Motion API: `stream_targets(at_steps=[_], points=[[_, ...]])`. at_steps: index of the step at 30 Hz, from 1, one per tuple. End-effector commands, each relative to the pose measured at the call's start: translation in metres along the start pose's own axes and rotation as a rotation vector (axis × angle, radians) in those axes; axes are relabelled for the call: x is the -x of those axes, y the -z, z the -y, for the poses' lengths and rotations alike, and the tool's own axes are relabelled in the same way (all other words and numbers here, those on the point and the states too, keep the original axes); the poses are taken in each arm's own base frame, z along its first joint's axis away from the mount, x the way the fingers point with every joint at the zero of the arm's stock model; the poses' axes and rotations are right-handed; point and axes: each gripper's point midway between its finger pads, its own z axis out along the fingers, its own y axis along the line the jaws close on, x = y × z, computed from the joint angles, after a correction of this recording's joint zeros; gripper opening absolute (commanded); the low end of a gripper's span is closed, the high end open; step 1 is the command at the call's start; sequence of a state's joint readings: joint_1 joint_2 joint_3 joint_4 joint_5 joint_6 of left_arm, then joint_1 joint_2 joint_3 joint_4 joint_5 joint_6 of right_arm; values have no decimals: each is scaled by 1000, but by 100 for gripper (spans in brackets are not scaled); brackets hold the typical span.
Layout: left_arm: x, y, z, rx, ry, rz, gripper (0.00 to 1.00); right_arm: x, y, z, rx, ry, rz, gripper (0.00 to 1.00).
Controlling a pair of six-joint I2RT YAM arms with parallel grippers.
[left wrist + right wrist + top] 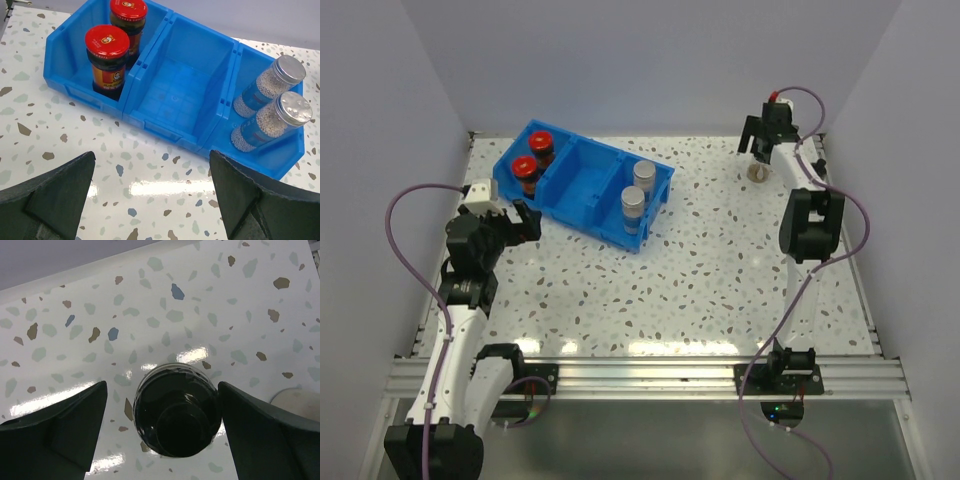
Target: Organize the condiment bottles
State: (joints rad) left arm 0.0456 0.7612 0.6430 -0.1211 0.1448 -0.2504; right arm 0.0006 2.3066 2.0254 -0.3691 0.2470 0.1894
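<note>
**Left gripper (525, 222) wide open and empty; right gripper (161, 390) open astride a dark jar (177, 420).**
Top view: the left gripper hovers at 9 o'clock over the surface (700, 270), just beside the blue bin (582, 182) at 10 o'clock. The bin's left compartment holds two red-capped jars (525, 170), standing. Its right compartment holds two silver-capped jars (633, 205). At 1 o'clock, the right gripper's fingers flank the dark jar, which stands on the surface, with a gap visible on the jar's left side.
</note>
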Motion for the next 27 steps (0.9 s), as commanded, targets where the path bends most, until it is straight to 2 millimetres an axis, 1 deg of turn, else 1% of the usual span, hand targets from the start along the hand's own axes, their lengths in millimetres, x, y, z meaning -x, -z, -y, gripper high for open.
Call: stream_targets(at_steps=[1,5,7,8,10,11,12,13,14,15,16,17,18,19,20,21,22,23,24,25,26,27], points=[[11,-1,-2,10,-17,38,100,21,-4,1,-37,-56,58,94],[11,-2,-2,9,-15,36,100,20,-6,4,-51,-55,59,91],[10,-2,-2,6,-17,36,100,19,-5,3,-49,-52,60,88],[10,-2,-1,5,-15,34,100,18,-4,2,-38,-44,58,84],[9,-2,-1,5,-16,32,100,15,-4,0,-22,-35,48,57],[10,-2,-1,5,-15,35,100,14,-2,-5,8,-20,40,43],[9,-2,-1,5,-15,32,100,14,-1,-7,22,-10,38,23],[11,-1,-1,4,-15,37,100,15,2,-7,30,-2,43,16],[10,-1,-1,6,-15,36,100,21,9,-7,41,19,53,10],[10,-1,-1,5,-15,35,100,16,12,-10,72,33,38,6],[11,0,0,2,-16,39,100,16,18,-13,95,49,38,1],[12,0,0,1,-16,44,100,28,35,-14,128,76,65,0],[12,1,0,3,-16,44,100,11,41,-24,197,106,28,0],[13,1,0,2,-17,49,100,11,54,-32,253,136,33,0],[15,3,1,0,-16,53,100,5,75,-34,304,187,33,0],[15,3,1,-2,-15,54,100,8,91,-39,361,241,62,0],[15,3,2,-6,-15,56,100,1,110,-58,469,278,65,0],[16,4,3,-10,-15,60,100,-3,122,-62,506,335,77,0],[17,4,3,-12,-15,61,100,-6,149,-65,544,367,92,0],[18,5,4,-16,-15,67,100,-14,165,-80,603,405,91,0],[19,6,4,-15,-15,70,100,-16,179,-85,629,455,103,0],[19,6,5,-19,-15,72,100,-23,198,-89,655,485,95,0]])
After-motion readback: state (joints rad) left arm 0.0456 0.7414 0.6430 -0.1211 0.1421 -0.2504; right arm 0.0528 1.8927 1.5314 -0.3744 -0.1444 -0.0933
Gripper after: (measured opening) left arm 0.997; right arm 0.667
